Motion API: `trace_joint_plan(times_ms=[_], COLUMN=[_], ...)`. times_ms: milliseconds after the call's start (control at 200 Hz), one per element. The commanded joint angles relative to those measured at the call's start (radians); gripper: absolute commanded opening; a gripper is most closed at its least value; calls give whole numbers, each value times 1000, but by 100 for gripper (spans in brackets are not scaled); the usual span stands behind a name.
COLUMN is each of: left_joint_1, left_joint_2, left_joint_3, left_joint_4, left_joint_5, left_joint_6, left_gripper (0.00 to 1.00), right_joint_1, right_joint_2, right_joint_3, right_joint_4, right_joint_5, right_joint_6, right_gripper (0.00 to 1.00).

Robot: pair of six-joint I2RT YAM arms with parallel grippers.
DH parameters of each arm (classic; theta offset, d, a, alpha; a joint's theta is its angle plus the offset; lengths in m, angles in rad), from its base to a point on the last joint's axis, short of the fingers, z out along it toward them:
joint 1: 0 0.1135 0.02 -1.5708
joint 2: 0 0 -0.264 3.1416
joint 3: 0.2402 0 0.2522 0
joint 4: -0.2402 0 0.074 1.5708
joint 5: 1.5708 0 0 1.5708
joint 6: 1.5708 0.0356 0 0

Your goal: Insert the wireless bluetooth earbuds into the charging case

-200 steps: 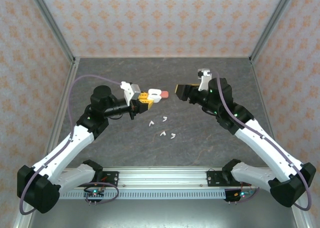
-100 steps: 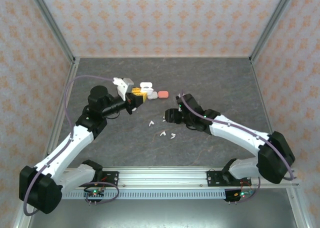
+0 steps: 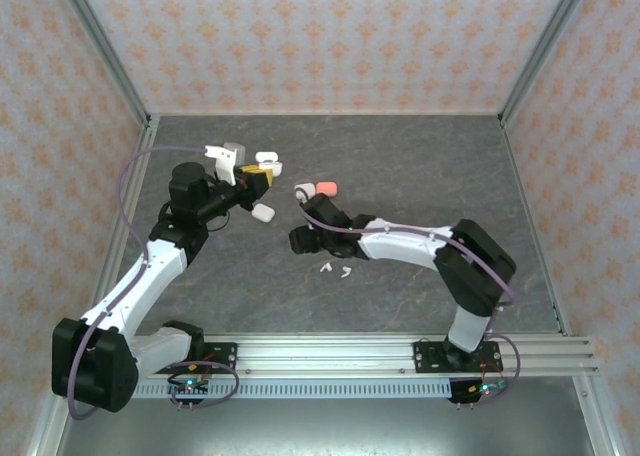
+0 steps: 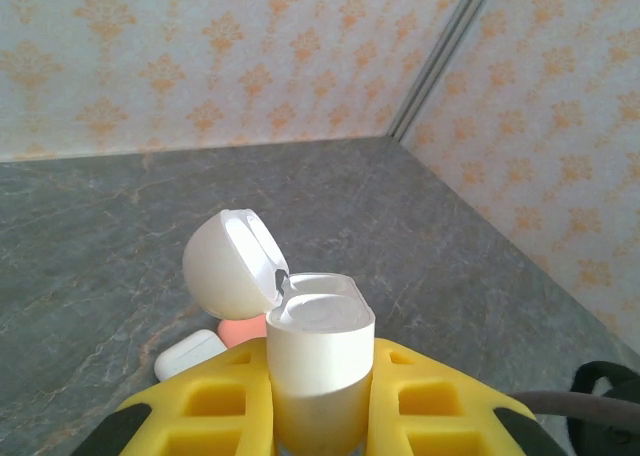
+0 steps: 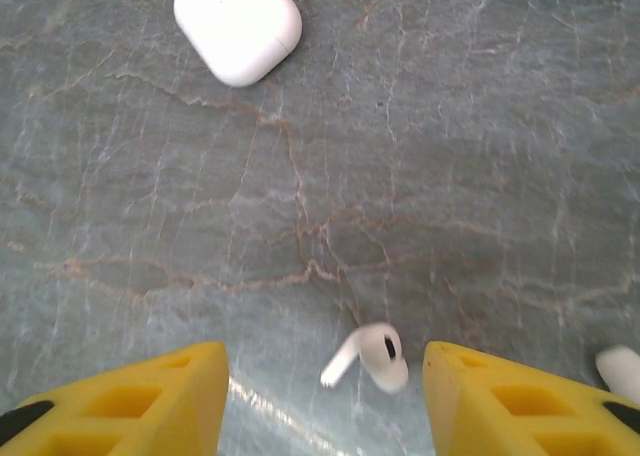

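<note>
Right wrist view: a white earbud (image 5: 368,356) lies on the table (image 5: 450,126) between the spread fingers (image 5: 150,406) of my right gripper (image 5: 325,361), touching neither; a second earbud (image 5: 622,371) is cut off at the right edge. My left gripper (image 4: 320,406) pinches an open charging case (image 4: 318,341), whose bottom is hidden between the fingers.

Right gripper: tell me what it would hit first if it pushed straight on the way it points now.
Probably the white earbud lying on the table, right between the right gripper's open jaws. Depth is unclear, so the fingertips might touch the table beside it first.
</note>
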Motion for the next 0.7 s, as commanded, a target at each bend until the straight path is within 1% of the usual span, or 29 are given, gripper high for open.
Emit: trace_joint_plan(times_ms=[0,95,225,390,696], left_joint_1=[7,7,7,8,8], left_joint_2=[0,1,0,-3,-8], left_joint_3=[29,31,34,36,41], left_joint_4=[8,4,-3,-8,-20], left_joint_5=[-18,-15,-14,-7,2], left_joint_6=[8,14,22,26,35], left_gripper=[0,0,0,0,0], right_joint_1=[5,5,5,5,5], right_joint_2=[47,80,111,140,169], right_joint_3=[54,67,71,86,109], right_joint_4=[-43,-61,-82,-117,-158], right_joint_5=[54,40,14,9,-12], right_joint_6=[-26,-24,-22,-25,-35], right_gripper=[53,53,50,48,37])
